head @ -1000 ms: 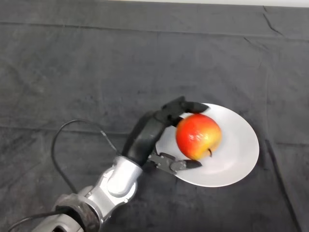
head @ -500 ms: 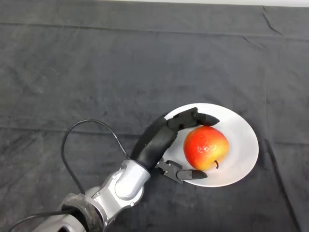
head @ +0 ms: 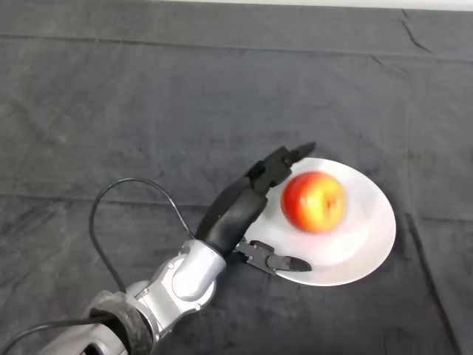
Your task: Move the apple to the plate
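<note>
apple (head: 314, 201) sits mid plate (head: 369, 244); my left hand (head: 247, 211), fingers spread wide beside it, i'd withdraw gently leftward without nudging it.

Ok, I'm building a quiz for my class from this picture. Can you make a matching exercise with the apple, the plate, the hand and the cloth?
Things:
1. apple
2. plate
3. hand
4. cloth

Descriptions:
A. dark, covers the table
B. white, round
C. red and yellow, on the plate
D. black, fingers open beside the apple

Pairs: 1-C, 2-B, 3-D, 4-A
</note>
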`<state>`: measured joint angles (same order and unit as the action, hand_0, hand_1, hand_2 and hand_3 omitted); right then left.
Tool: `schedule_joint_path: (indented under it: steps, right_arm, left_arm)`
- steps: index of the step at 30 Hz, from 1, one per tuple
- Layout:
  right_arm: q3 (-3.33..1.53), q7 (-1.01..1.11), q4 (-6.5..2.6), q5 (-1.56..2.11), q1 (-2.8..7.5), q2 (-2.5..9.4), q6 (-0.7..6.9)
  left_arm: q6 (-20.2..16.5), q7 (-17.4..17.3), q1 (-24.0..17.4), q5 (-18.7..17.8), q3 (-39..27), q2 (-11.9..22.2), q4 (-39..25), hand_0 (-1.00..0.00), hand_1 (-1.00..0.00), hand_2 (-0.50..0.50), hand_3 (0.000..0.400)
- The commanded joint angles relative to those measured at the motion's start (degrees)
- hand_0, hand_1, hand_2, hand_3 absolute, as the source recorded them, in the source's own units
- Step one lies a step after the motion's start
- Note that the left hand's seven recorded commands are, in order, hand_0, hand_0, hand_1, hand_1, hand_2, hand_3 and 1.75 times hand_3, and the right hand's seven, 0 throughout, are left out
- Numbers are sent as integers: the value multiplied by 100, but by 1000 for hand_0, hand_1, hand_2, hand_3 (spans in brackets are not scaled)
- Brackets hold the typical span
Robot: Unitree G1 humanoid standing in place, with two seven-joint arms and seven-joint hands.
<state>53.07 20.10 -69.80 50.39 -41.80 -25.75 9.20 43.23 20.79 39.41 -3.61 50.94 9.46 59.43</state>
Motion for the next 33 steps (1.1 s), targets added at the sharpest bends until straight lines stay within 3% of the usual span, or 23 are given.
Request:
schedule_joint_path:
  steps: [1,8,17,23,33]
  right_arm:
    - [52,7,-9,46,-23,-145,-31]
    - [52,7,-10,45,-23,-145,-31]
    - [53,8,-12,45,-24,-146,-32]
    - [54,9,-15,45,-25,-147,-32]
    - [55,11,-18,45,-26,-149,-33]
  left_arm:
    - [-35,-76,139,-72,35,237,-24,0,0,0,0]
    - [235,-178,99,-194,-346,543,165,0,0,0,0]
    - [770,-342,-71,-439,-1139,1260,421,0,0,0,0]
    - [983,-281,-236,-540,-1650,1621,606,0,0,0,0]
    - [1140,-73,-540,-596,-2329,1884,845,0,0,0,0]
